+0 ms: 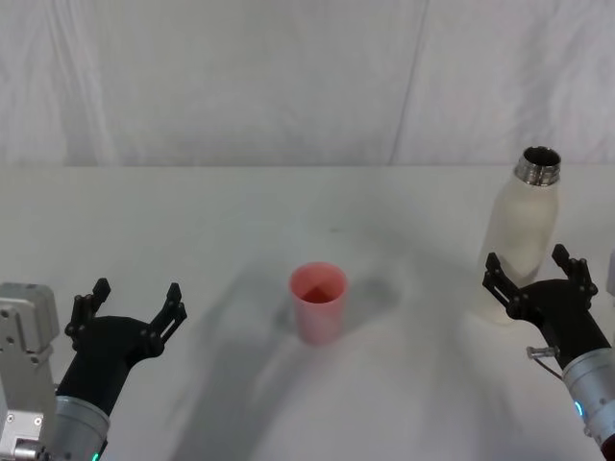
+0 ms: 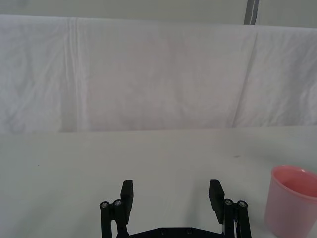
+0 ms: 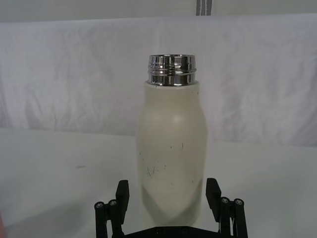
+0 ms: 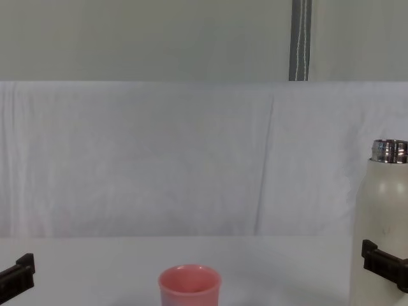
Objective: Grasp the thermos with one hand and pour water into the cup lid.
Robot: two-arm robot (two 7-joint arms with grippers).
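One unlabelled thermos, plain cup lid

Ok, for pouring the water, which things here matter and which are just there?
Part of the job:
bottle, upright, uncapped
pink cup, upright
right gripper, jaws open around the bottle

Just there:
left gripper, open, idle
table
white backdrop

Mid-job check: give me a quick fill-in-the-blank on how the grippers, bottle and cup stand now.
1. The right gripper has its open fingers on either side of the ____.
2. The thermos stands upright with its steel neck ____.
3. The cup lid is coloured ____.
4. The left gripper is open and holds ____.

Missing words: thermos; uncapped; pink; nothing
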